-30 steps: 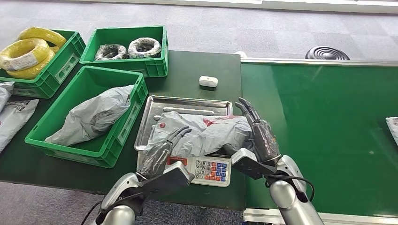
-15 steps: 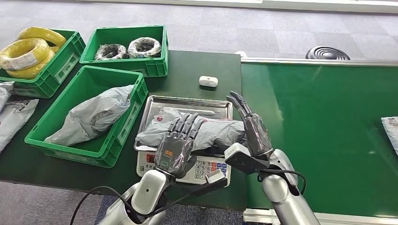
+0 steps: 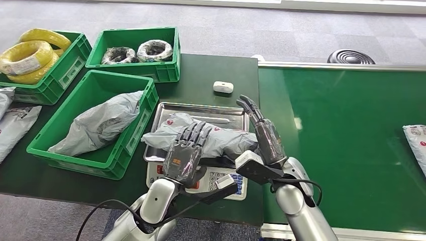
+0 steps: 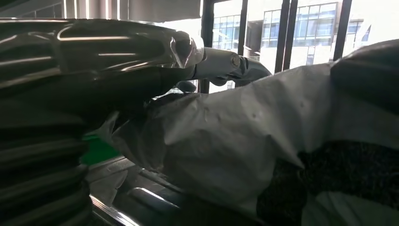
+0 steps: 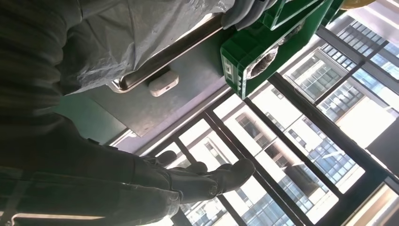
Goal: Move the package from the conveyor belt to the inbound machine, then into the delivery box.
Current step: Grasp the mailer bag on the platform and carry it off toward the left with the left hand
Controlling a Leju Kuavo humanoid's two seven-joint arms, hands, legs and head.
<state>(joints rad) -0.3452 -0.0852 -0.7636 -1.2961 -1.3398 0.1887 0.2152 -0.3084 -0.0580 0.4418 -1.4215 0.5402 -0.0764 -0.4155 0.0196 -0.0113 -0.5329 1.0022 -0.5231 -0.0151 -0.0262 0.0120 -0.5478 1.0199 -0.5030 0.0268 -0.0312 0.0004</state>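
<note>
Grey package (image 3: 211,136) lies lengthwise across the scale tray (image 3: 201,109), held between left hand (image 3: 185,156) and right hand (image 3: 266,138).

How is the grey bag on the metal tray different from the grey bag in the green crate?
The package on the scale tray sits between both robot hands, with red marks showing; the package in the green crate lies untouched, leaning against the crate's wall. Both are crumpled grey plastic mailers.
</note>
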